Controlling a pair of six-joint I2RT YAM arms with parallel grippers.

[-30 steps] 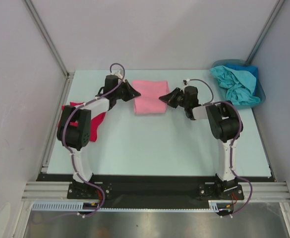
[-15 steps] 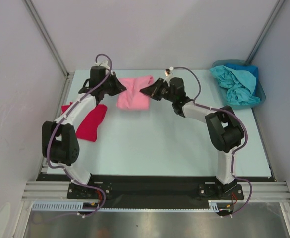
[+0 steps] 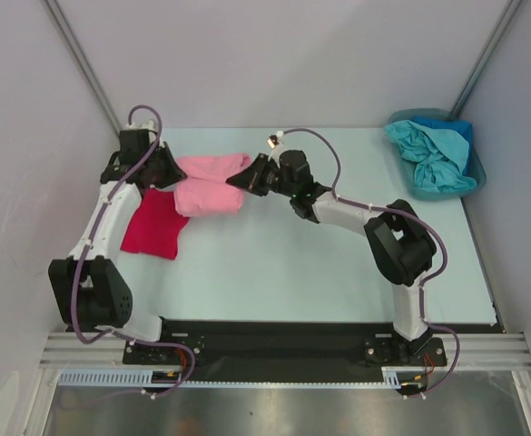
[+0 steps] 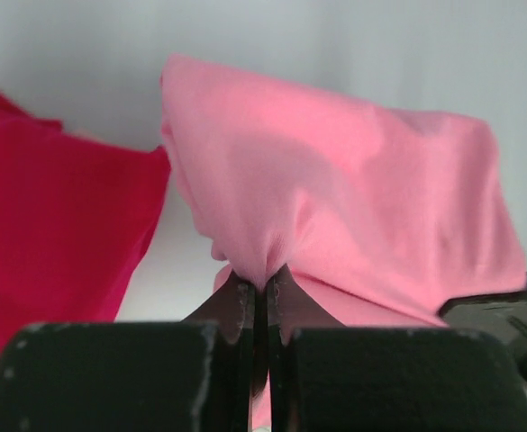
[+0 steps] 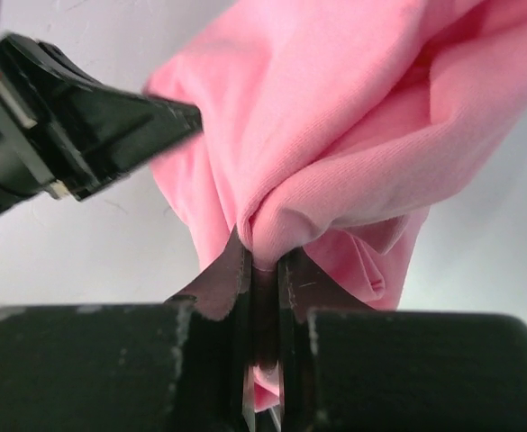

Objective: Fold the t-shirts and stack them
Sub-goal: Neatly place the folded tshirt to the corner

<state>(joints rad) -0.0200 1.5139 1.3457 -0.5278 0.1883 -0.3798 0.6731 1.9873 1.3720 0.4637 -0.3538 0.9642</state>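
Both arms have swung leftward since the earlier frames, carrying the pink t-shirt (image 3: 209,186) from the far centre of the table (image 3: 338,254) to its far left. In the overhead view it now meets the far corner of the red t-shirt (image 3: 153,224), which lies flat and unmoved. The left gripper (image 3: 167,171) holds the pink bundle's left end and the right gripper (image 3: 238,180) its right end. The teal and blue t-shirts (image 3: 428,154) remain heaped in the bin (image 3: 476,173) at far right. In the left wrist view, the fingers are pressed together on a pinched fold of pink cloth, which bunches upward from the tips; red cloth lies to the left. In the right wrist view, the fingers are likewise clamped on a thick pink fold, with only cloth between them, and the opposite gripper shows at upper left.
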